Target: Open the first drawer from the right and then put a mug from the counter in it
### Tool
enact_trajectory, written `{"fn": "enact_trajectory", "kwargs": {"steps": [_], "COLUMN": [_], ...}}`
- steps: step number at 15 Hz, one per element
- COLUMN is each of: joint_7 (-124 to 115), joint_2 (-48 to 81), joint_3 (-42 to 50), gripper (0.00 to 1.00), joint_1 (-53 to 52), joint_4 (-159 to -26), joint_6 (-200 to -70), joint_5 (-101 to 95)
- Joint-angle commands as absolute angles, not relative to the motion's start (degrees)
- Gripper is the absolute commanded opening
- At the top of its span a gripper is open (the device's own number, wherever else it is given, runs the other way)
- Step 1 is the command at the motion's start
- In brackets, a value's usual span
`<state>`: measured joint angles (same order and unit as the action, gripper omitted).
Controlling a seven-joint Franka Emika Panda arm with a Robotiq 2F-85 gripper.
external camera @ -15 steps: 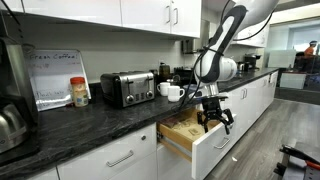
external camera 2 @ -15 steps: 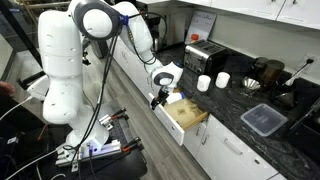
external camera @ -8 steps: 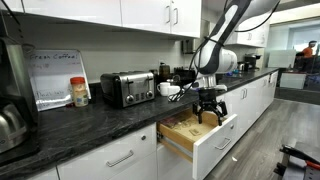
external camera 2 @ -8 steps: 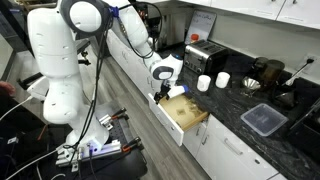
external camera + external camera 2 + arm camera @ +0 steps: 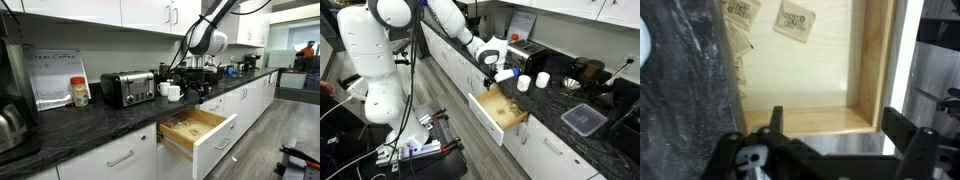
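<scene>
Where the long dark counter [image 5: 80, 122] ran over the white cabinets, one drawer stood well out. Its wooden floor was bare but for several small paper packets [image 5: 794, 18], leaving room for a mug. The toaster [image 5: 127, 88] sat back by the wall, clear of the work. The claw [image 5: 199, 80] hung over the counter's edge above the drawer, fingers apart and empty, probably lining up on the 2 white mugs. The nearer mug [image 5: 174, 94] stood close by on the counter, untouched.

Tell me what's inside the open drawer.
The drawer shows bare wooden floor and several small paper packets at one end. The jaws cover little of its nearest strip.
</scene>
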<state>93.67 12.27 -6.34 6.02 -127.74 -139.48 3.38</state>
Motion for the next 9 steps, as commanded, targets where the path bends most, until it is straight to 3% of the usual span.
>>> {"fn": "enact_trajectory", "kwargs": {"steps": [1, 9], "joint_7": [84.02, 74.21], "joint_2": [13.85, 19.54], "joint_3": [-3.2, -1.84], "gripper": [1.0, 1.0], "joint_1": [3.29, 3.34], "joint_4": [-123.13, -113.31], "joint_6": [-141.83, -145.78], "joint_5": [-2.81, -9.0]}}
